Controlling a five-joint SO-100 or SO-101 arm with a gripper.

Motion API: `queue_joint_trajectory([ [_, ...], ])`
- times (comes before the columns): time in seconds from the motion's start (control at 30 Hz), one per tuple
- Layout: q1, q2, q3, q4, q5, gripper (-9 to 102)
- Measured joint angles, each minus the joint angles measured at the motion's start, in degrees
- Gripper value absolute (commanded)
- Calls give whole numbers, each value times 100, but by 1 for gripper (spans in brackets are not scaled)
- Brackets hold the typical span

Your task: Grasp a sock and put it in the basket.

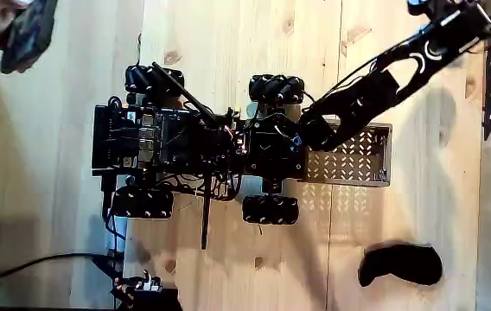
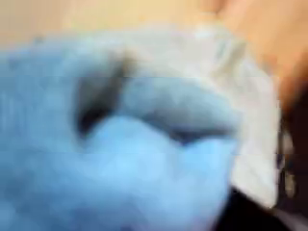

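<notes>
Fingers: state cannot be told; wrist view blurred, pale sock (image 2: 192, 106) pressed right against the lens. Arm stretched to the floor's top right corner, basket (image 1: 358, 155) well apart on the chassis front. Sock looks soft, light, limp; pinch a bunched fold.

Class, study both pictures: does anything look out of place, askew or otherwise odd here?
Yes. A crumpled black sock lies loose on the wooden floor, outside the black perforated metal basket. The wrist view is too blurred to read: pale cloth sits right against the lens.
</notes>
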Motion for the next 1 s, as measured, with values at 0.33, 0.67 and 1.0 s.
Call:
queue_joint_trajectory([
  [0.33,1266,1538,0,123,-264,0],
  [0.67,2338,3841,650,149,-334,-1],
  [1.0,3498,5520,3349,149,-826,-1],
])
